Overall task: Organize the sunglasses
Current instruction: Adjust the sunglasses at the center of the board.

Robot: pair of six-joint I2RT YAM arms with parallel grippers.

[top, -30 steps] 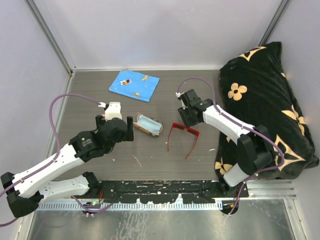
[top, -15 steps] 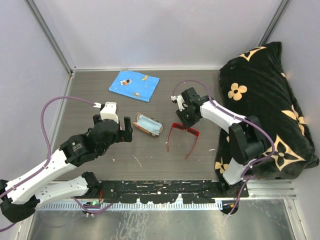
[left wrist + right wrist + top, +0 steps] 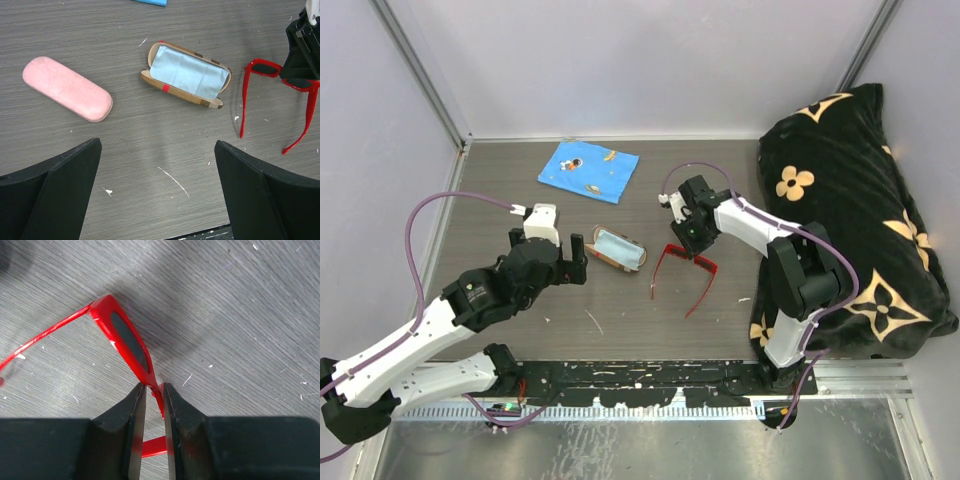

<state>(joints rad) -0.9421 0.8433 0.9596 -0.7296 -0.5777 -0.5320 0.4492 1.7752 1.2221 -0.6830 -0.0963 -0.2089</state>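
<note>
Left gripper [image 3: 580,258]: jaws wide apart, holding nothing, hovering above the table [image 3: 150,150] just left of the cases.

Pink oval hard glasses case [image 3: 67,89]: shut, lying flat, contents can't tell.

Right of it, slim brown-and-black glasses case [image 3: 195,99]: lid open, long axis roughly left-right with a slight tilt. Inside only a light blue cleaning cloth [image 3: 186,74], no glasses.

Bright red angular plastic sunglasses [image 3: 685,262]: on the table near the open case's right end, not touching it. Front bar runs roughly left-right, about parallel to the case. Both temples are unfolded and point toward the near edge.

Right gripper [image 3: 153,390]: jaws nearly together, closing on the red frame at the bridge, coming from the far side.

Right arm is on the glasses; the case lies to its left, so the move is likely a short carry leftward. Unfolded temples probably won't fit the slim case.

Dark brown pair: not visible in any view.
</note>
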